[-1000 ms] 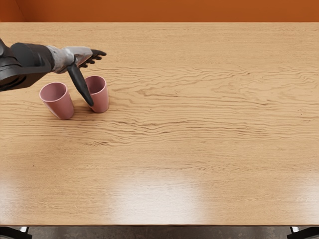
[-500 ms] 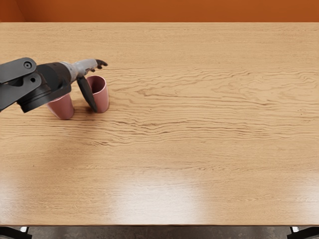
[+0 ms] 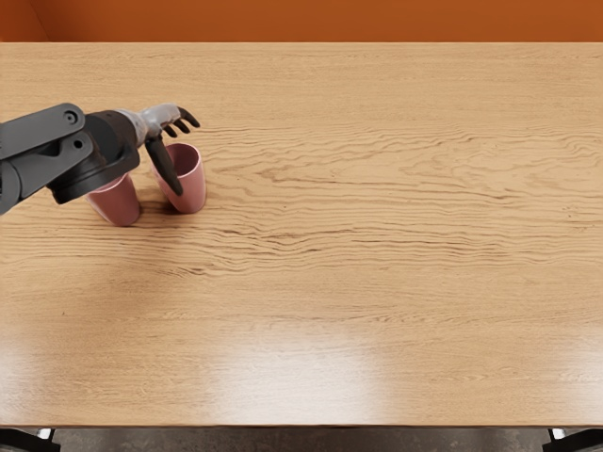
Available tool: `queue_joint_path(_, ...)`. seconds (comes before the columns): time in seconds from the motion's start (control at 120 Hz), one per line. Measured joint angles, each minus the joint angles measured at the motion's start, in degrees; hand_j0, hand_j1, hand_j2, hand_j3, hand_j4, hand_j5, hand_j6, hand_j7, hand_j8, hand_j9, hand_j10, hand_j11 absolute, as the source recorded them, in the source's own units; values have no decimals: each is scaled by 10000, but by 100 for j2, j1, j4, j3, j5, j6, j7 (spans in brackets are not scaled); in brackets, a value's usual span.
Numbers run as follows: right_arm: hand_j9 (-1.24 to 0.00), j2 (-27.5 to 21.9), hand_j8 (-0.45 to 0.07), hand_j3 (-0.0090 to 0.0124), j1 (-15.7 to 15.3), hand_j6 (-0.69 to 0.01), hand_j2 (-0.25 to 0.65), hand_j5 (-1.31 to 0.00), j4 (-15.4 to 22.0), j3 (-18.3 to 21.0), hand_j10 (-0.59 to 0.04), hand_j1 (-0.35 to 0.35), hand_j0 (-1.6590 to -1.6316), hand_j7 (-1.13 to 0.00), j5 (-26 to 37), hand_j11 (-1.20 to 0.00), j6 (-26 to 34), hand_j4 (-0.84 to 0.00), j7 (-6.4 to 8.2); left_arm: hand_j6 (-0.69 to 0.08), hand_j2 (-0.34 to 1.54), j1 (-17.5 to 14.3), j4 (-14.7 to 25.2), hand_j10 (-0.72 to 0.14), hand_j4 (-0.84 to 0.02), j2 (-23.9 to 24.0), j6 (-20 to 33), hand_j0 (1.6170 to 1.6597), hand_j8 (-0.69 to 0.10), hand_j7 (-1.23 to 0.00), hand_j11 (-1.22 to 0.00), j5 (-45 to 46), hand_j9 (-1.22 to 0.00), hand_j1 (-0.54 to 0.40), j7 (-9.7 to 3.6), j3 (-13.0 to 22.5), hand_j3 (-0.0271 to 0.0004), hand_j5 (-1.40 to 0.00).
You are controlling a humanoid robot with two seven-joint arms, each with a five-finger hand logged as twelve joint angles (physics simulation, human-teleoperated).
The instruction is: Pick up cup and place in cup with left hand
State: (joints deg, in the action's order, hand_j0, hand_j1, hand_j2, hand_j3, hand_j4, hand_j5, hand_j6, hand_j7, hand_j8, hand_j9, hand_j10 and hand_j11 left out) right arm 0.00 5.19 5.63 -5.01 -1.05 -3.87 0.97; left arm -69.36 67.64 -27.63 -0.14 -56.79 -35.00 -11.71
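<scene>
fingers (image 3: 189,118) of the left hand (image 3: 162,117) are apart from its thumb (image 3: 166,167), a little bent and spread, and they are not closed around anything, so the hand is open. the thumb is long and dark, and it points from the hand toward the near side of the table (image 3: 377,245), passing in front of the left part of the nearer-to-thumb cup (image 3: 193,185). this pink cup stands upright on the table, just to the near side of the hand and slightly to the right of it, and its round mouth faces up. the bent fingers are beyond the far side of its rim, as the view shows it. from this angle it is perhaps not possible to say if the thumb touches the cup or is only above it; i cannot tell.

the second pink cup (image 3: 120,203) stands also on the table, to the left of the hand and more to the near side. the dark forearm (image 3: 89,162), which comes in from the left, hides a part of its top. between the two cups there is a small gap, where wood is seen. behind the hand, past the far edge of the table, is an orange wall (image 3: 301,19)
</scene>
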Motion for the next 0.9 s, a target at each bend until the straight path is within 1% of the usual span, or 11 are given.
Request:
queue_joint_path(0.192,-1,0,-4,0,0,-6,0,-1,0,0,-3,-3491,-16581,0,0,0,0,-5,0,-2789,575,-8,-56,-2774,-2779,39,-10,16580,-2786,-3571,-3568,-4,-3569,216,0,105,0,-3573)
queue_joint_path(0.267,-1,0,-5,0,0,-6,0,-1,0,0,-3,-3491,-16581,0,0,0,0,-5,0,-2968,943,-14,-66,-2953,-2958,39,-12,16581,-2966,-3842,-3842,-5,-3841,-499,0,132,0,-3844)
queue_joint_path(0.333,-1,0,-5,0,0,-6,0,-1,0,0,-3,-3491,-16581,0,0,0,0,-5,0,-3168,896,-105,-70,-3154,-3158,39,-12,16580,-3166,-4095,-4093,-5,-4093,-591,0,188,0,-4097)
queue_joint_path(0.4,-1,0,-4,0,0,-6,0,-1,0,0,-3,-3491,-16581,0,0,0,0,-5,0,-3365,869,-113,-75,-3351,-3355,39,-12,16580,-3363,-4345,-4343,-5,-4344,-732,0,237,0,-4348)
queue_joint_path(0.5,-1,0,-5,0,0,-7,0,-1,0,0,-3,-3491,-16581,0,0,0,0,-5,0,-3043,875,-127,-81,-3615,-3691,53,-10,16580,-3374,-4593,-4605,-19,-4609,-847,0,296,0,-4495)
queue_joint_path(0.667,0,0,-5,0,0,-6,0,-1,0,0,-3,-3491,-16581,0,0,0,0,-5,0,-3623,1161,-175,-83,-3861,-3900,65,-20,16579,-3788,-5000,-5004,-8,-5005,-1203,0,427,0,-4952)
queue_joint_path(0.7,0,0,-5,0,0,-6,0,-1,0,0,-3,-3491,-16581,0,0,0,0,-5,0,-3478,1395,-175,-83,-3891,-3936,65,-23,16577,-3833,-5092,-5102,-10,-5099,-1391,1,436,0,-5043)
queue_joint_path(0.75,0,0,-5,0,0,-6,0,-1,0,0,-4,-3491,-16581,0,0,0,0,-5,0,-3421,593,-175,-83,-3926,-3968,65,-33,16560,-3882,-5251,-5261,-13,-5257,-1080,1,446,0,-5202)
queue_joint_path(0.792,-1,0,-5,0,1,-7,-1,-1,0,0,-4,-3491,-16581,0,0,0,0,-5,0,-3474,889,-246,-83,-3996,-4014,65,-45,16560,-4027,-5386,-5373,0,-5370,-1011,1,488,0,-5350)
queue_joint_path(0.825,-1,0,-5,0,1,-6,0,-1,0,0,-4,-3491,-16581,0,0,0,0,-5,0,-3351,902,-328,-83,-4087,-4133,66,-47,16562,-3883,-5480,-5466,-6,-5462,-1158,1,564,0,-5403)
queue_joint_path(0.9,-1,0,-5,0,4,-6,0,-1,0,0,-3,-3491,-16581,0,0,0,0,-5,0,-3182,957,-368,-83,-4198,-4085,65,-57,16562,-3752,-5684,-5634,3,-5629,-1207,1,682,0,-5576)
